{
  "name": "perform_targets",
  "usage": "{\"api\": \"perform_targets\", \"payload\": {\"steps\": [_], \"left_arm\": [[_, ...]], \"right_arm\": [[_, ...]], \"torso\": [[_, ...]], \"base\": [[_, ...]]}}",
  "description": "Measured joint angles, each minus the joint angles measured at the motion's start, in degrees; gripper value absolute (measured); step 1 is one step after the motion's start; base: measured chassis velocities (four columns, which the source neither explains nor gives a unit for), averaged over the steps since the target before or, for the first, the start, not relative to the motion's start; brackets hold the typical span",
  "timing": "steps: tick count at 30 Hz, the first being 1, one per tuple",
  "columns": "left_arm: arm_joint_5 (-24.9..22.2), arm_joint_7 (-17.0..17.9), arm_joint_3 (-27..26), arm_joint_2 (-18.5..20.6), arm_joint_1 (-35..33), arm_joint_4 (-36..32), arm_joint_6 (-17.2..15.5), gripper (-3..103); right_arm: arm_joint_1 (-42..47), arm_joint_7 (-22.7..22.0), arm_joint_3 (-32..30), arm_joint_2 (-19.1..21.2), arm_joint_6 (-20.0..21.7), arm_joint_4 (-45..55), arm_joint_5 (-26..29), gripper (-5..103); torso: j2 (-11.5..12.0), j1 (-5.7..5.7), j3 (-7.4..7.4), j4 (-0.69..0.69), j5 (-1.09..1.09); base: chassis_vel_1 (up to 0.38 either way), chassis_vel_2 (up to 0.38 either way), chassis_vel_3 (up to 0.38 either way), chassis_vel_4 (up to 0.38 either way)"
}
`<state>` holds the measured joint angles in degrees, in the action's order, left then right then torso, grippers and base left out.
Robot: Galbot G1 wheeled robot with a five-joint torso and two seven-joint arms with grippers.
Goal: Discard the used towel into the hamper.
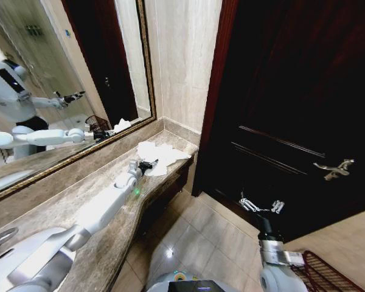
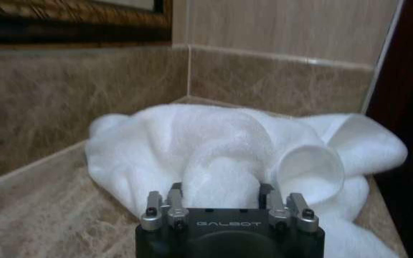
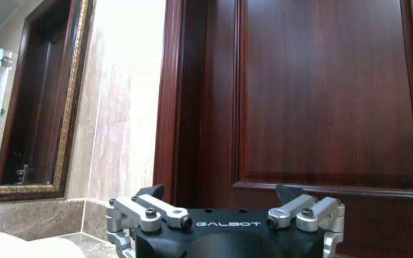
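Towel (image 2: 235, 145), white and crumpled, seemingly between left end effector (image 2: 221, 196) fingers.

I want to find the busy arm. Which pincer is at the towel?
The left pincer, stretched over the counter with its fingers around a towel fold. The right pincer hangs by the door.

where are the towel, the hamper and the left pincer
towel (image 2: 221, 140): left wrist view, on its bunched middle fold
hamper (image 1: 328, 275): head view, on its ribbed wall by the rim
left pincer (image 1: 149, 164): head view, between its fingertips at the towel's edge
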<state>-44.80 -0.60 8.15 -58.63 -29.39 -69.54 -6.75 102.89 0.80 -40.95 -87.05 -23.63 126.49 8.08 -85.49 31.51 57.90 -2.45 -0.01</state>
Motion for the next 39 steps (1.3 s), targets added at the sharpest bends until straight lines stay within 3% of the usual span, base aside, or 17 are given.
{"api": "perform_targets", "payload": {"steps": [3, 11, 18, 25, 32, 39], "left_arm": [[-0.35, 0.21, -1.72, 1.07, -1.41, -2.66, 0.62, 45], [-0.79, 0.74, -4.67, 2.07, -4.76, -6.59, 1.73, 26], [-2.16, 2.11, -9.78, 3.27, -11.67, -19.52, 0.68, 10], [-1.69, 3.03, -16.31, 4.37, -18.83, -32.52, 0.0, 10], [1.33, 1.97, -24.39, 7.1, -27.78, -46.09, 4.28, 10], [4.61, 2.16, -29.84, 4.15, -40.5, -56.82, 5.86, 10]], "right_arm": [[0.01, 0.01, 0.36, -0.07, 0.0, 0.37, 0.0, 100], [-0.17, -2.4, 0.7, -0.32, 0.16, 0.82, -0.02, 100], [-0.14, -1.52, 0.86, -0.34, 0.3, 1.04, 1.18, 100], [-0.53, -1.62, 1.15, -0.5, 0.44, 0.93, 1.63, 100], [-1.4, -4.8, 0.48, -0.31, 1.56, 0.92, 0.09, 100], [-2.65, -5.53, 0.49, -0.24, -0.37, 0.27, -0.22, 100]], "torso": [[0.0, 0.0, 0.0, 0.0, 0.0], [0.0, 0.0, 0.0, 0.0, 0.0], [0.0, 0.0, -0.01, 0.01, 0.01], [0.0, 0.0, -0.01, 0.0, 0.02], [-0.01, 0.0, -0.01, 0.0, 0.02], [-0.01, 0.0, -0.01, 0.0, 0.02]], "base": [[0.0, 0.0, 0.0, 0.0], [0.0, 0.0, 0.0, 0.0], [0.0, 0.0, 0.0, 0.0], [0.0, 0.0, 0.0, 0.0], [0.0, 0.0, 0.0, 0.0], [0.0, 0.0, 0.0, 0.0]]}}
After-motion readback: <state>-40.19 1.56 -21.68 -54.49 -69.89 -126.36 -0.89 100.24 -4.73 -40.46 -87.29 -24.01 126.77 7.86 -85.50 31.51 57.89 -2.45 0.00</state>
